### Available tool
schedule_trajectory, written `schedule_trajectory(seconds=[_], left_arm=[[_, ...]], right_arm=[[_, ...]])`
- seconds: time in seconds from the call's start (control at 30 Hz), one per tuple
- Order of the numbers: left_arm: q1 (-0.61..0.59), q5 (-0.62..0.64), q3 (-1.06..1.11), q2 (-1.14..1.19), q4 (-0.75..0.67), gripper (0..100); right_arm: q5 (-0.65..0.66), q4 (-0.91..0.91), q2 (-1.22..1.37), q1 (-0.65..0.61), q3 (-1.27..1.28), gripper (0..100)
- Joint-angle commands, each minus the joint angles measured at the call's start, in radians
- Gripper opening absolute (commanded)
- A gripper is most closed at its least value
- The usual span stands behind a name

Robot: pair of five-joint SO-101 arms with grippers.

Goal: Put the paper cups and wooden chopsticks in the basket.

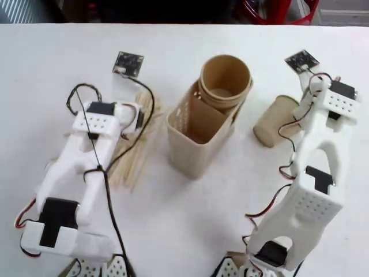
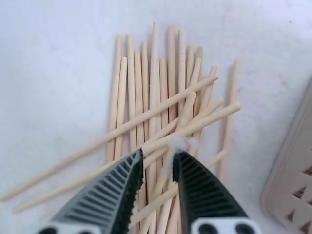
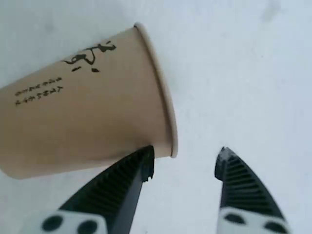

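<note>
Meanwhile, left of the basket (image 1: 190, 153), the left gripper (image 2: 157, 156) parts narrowly over the chopsticks (image 2: 161, 92), and right of it the right gripper (image 3: 185, 153) gapes wide beside a toppled paper cup (image 3: 92, 112).

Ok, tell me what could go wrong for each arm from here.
The chopsticks lie crossed in a loose pile; the left gripper, jaws narrowly apart, may pinch only a few and scatter the rest. The paper cup lies on its side with the right gripper open at its rim; a nudge could roll it away, or a squeeze could crush the rim.
</note>
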Motion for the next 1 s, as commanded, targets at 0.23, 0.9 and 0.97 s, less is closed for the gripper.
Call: schedule_trajectory(seconds=[0.23, 0.9, 0.97], left_arm=[[0.012, 0.005, -0.006, -0.035, -0.021, 12], [0.010, 0.005, -0.005, -0.035, -0.021, 12], [0.010, 0.005, -0.005, -0.035, -0.021, 12]], right_arm=[[0.150, 0.025, -0.116, -0.015, 0.195, 24.1], [-0.512, -0.019, -0.829, -0.093, 0.477, 17.4], [-0.586, -0.101, -0.918, -0.151, 0.595, 16.6]])
